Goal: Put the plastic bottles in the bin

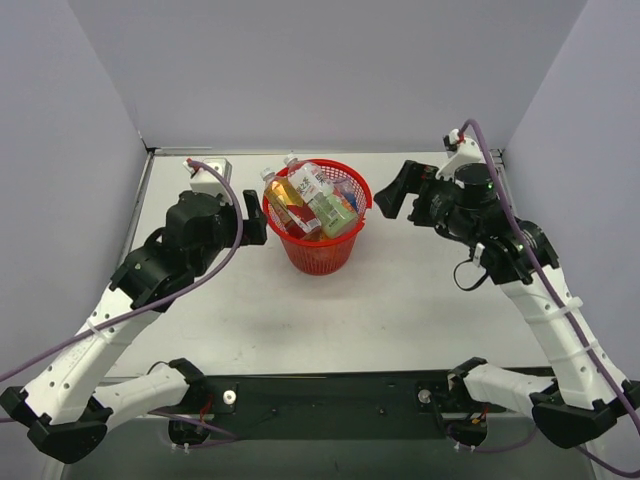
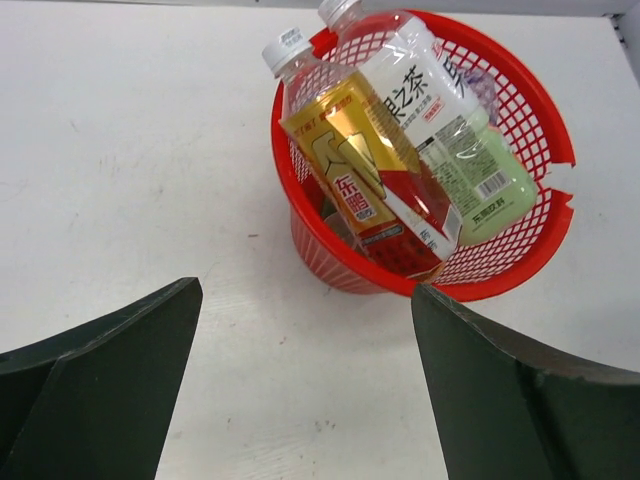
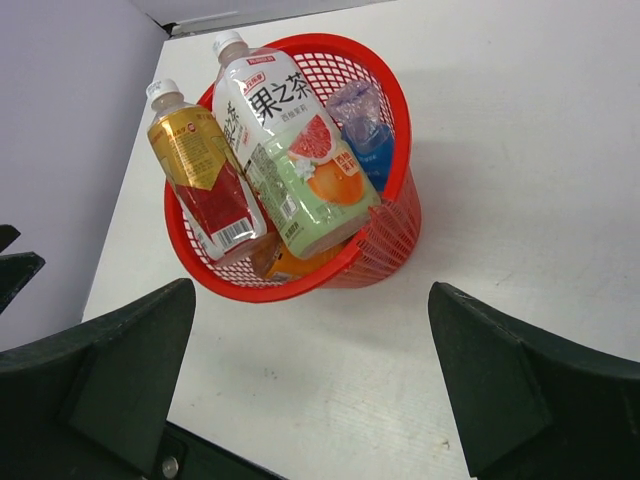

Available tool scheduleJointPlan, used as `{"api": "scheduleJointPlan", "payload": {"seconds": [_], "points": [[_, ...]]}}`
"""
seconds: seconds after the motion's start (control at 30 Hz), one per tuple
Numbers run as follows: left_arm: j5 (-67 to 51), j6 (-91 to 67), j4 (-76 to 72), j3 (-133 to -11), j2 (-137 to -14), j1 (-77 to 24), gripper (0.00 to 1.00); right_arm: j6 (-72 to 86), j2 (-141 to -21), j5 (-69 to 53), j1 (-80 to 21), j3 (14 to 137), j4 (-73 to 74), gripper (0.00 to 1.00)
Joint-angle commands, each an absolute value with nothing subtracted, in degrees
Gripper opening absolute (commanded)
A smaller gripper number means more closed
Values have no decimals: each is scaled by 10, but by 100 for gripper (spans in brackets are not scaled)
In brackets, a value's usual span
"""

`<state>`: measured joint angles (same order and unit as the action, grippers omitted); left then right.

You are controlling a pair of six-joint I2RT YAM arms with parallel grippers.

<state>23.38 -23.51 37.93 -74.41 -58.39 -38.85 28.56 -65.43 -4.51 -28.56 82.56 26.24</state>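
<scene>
Red mesh bin [image 1: 322, 255], bottles [image 1: 310, 198] inside

- Left arm [image 1: 85, 355]: white link shells dotted with small holes, joined by bulky black joint housings.
- Right arm [image 1: 555, 320]: the same white links and black joints.
- A purple cable [image 1: 232, 200] runs along each arm.
- Left gripper [image 2: 302, 288] and right gripper [image 3: 310, 288]: dark, matte, wedge-shaped fingers [image 2: 100, 390] at 5 and 7 o'clock in the wrist views.
- A silver screw [image 3: 163, 466] sits at 7 o'clock in the right wrist view.
</scene>
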Motion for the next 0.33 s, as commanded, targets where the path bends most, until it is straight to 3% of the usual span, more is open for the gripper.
{"api": "scheduleJointPlan", "payload": {"seconds": [0.0,0.3], "points": [[246,-237,431,-744,-552,-386,97,303,-613,-29,-285,794,265,95],[266,-243,432,-727,-538,-386,97,306,-596,-22,-285,789,272,95]]}}
